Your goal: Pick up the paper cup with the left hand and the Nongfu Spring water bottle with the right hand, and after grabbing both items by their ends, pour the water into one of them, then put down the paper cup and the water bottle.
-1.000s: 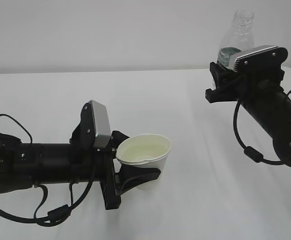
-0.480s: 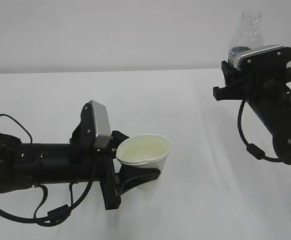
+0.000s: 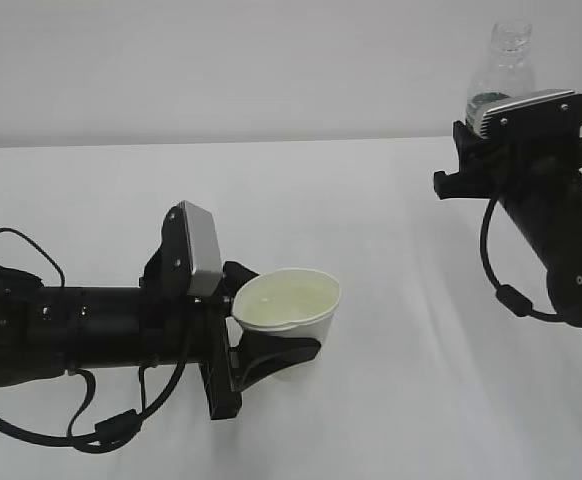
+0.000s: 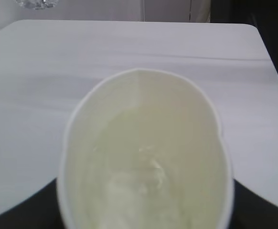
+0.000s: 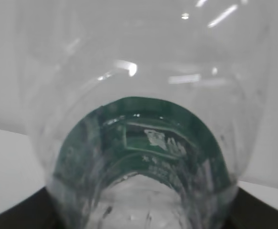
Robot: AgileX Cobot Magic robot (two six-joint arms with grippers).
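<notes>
The left hand (image 3: pixel 256 345) held the paper cup (image 3: pixel 287 318) upright over the middle of the tabletop, jaws pinching its lower wall; water (image 4: pixel 144 157) lay inside. Toward the far right corner, the right hand (image 3: pixel 491 150) gripped the Nongfu Spring water bottle (image 3: pixel 501 70), upright, jaws clamped around its base.

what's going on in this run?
Two arms, one item each. The left hand holds the paper cup upright and low over the white table; the cup has water in it. The right hand holds the Nongfu Spring water bottle upright, raised at the far right. Pouring looks done; neither item is set down yet.
</notes>
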